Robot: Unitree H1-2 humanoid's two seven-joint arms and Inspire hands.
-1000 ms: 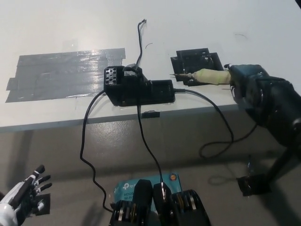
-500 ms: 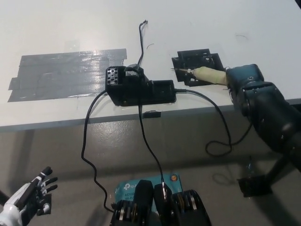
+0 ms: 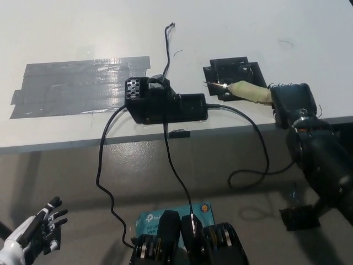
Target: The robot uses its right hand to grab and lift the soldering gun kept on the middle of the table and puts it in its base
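**Soldering gun held over base**

Right hand (image 3: pixel 291 102) clenched around soldering gun (image 3: pixel 245 91) at right of frame, tip lying across black base (image 3: pixel 234 72) on white table (image 3: pixel 231 27). Left hand (image 3: pixel 30 234) at lower left, fingers spread, holding nothing. Black box (image 3: pixel 162 102) mid-frame beside grey tape (image 3: pixel 77 85).

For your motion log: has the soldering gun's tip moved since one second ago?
Yes, slightly. Against the base, the soldering gun tip went toward the table's far side, held in the right hand.
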